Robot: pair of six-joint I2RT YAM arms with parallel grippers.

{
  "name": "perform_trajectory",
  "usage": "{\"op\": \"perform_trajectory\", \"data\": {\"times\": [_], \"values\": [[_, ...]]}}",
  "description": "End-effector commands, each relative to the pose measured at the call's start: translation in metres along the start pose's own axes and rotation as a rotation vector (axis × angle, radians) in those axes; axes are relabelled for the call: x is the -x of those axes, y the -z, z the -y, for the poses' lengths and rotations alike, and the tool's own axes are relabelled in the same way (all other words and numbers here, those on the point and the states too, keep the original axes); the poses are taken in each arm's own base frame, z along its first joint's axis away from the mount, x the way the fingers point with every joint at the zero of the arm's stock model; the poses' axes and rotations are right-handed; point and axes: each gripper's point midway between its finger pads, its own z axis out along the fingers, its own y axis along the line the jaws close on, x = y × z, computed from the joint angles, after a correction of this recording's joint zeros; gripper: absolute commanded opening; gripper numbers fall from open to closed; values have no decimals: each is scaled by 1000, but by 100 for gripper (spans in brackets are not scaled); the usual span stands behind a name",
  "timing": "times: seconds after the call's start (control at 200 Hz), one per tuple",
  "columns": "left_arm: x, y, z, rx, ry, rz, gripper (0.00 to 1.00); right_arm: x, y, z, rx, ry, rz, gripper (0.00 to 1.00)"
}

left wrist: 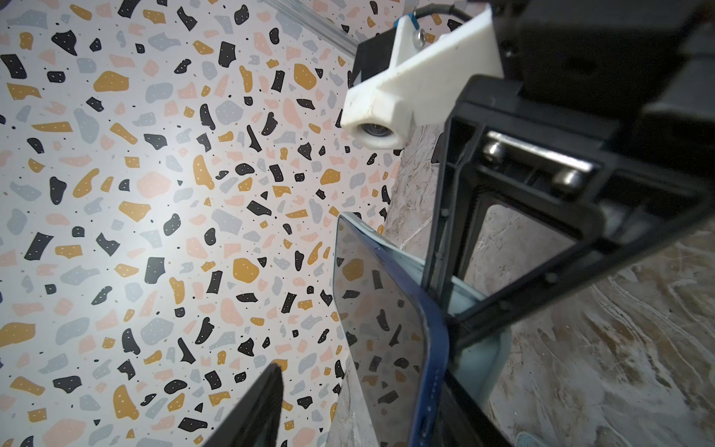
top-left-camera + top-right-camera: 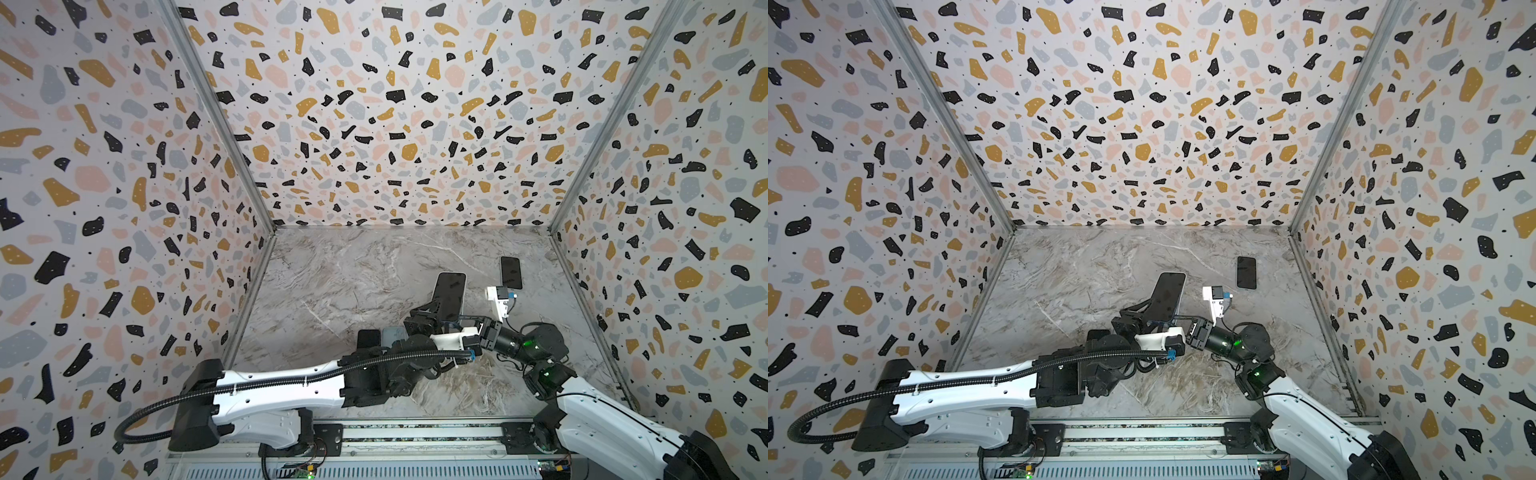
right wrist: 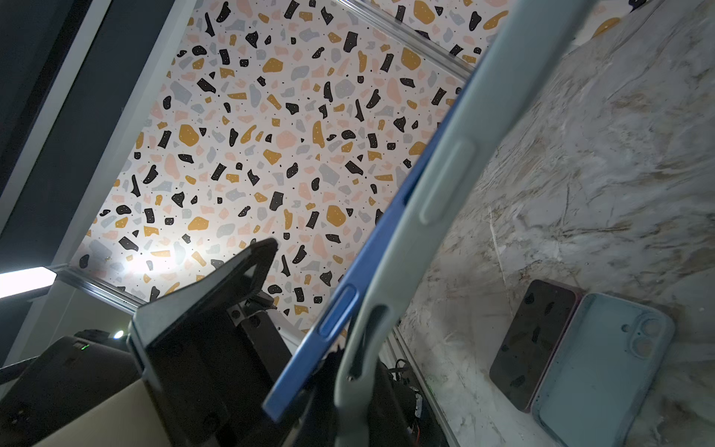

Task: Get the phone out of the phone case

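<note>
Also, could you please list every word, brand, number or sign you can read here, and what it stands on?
None can be read: the blue-edged phone, its pale blue silicone case, the black phone lying flat on the marble table and the empty pale blue case show no words, logos or numbers.

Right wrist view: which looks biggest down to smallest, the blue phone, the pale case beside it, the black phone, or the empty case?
1. pale case, though it is nearest the camera.
2. blue phone.
3. empty case.
4. black phone.
</note>
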Motion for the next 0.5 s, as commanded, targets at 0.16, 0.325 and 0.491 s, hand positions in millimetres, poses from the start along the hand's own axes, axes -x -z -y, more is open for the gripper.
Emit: {"op": "perform_trajectory", "data": {"times": [0.16, 0.325, 0.491], "values": [[12, -4, -27, 46, 67, 53, 55, 8, -1, -34, 108, 91, 12, 0], [11, -8, -22, 25, 64, 67, 50, 7, -1, -35, 112, 91, 9, 0], [12, -12, -19, 7, 75, 78, 43, 7, -1, -36, 113, 90, 6, 0]]}}
